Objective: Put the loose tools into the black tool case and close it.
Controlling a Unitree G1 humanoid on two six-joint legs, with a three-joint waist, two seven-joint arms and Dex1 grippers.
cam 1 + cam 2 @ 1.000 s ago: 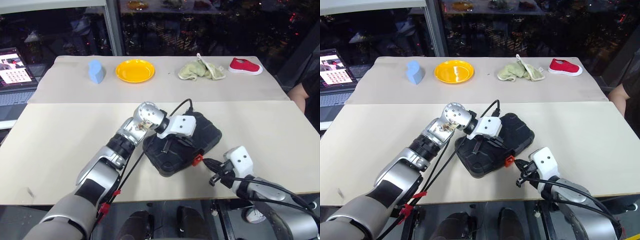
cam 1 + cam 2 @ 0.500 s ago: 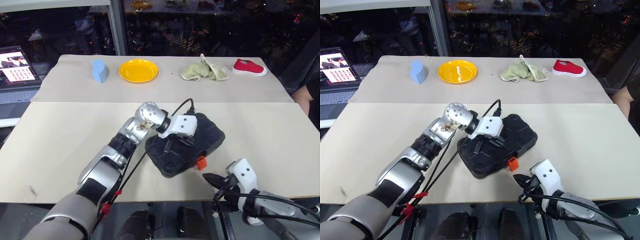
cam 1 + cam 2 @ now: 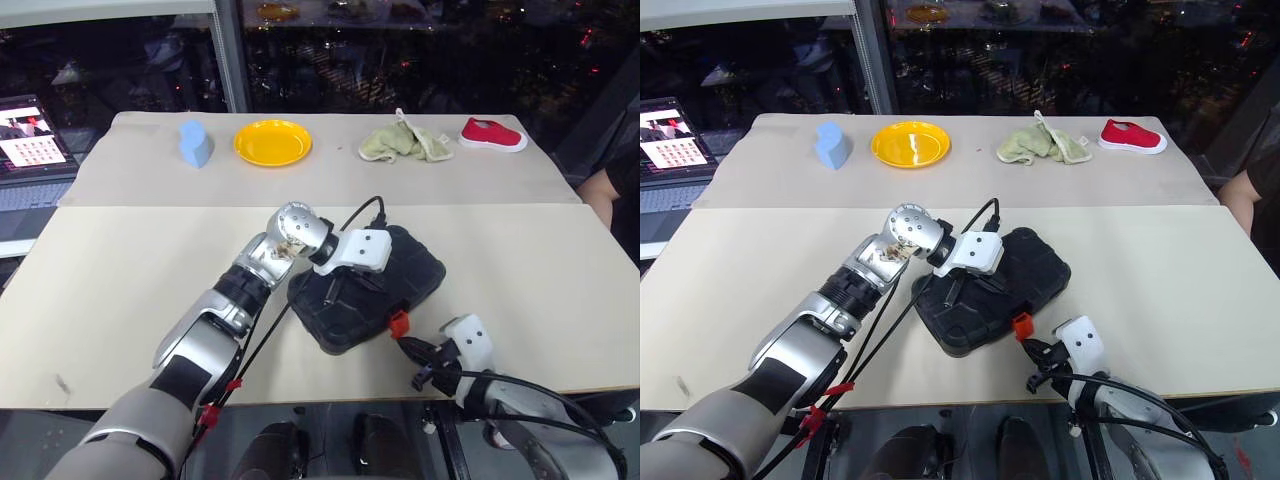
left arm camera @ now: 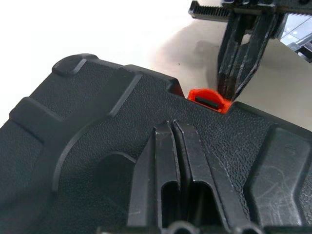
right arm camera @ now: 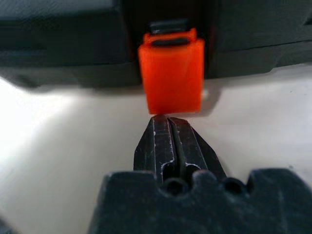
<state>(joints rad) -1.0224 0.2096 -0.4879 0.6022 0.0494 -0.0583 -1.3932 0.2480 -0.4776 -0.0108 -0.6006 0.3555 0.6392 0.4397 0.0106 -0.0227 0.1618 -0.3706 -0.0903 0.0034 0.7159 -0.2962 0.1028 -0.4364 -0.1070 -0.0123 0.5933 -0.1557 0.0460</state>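
The black tool case lies closed on the near table, its orange latch tab facing the front edge. My left gripper is shut, and its fingertips rest on top of the textured lid. My right gripper is also shut and empty, low by the table's front edge. In the right wrist view its tips sit just under the latch tab, close to touching it. The loose tools are out of view.
On the far table stand a blue object, a yellow plate, a green cloth and a red shoe. A laptop is at the left edge. A person's arm shows at the right edge.
My right gripper has sunk and drawn back a little toward the table's front edge, still pointing at the latch tab. The left gripper has stayed on the lid. The camera has shifted slightly.
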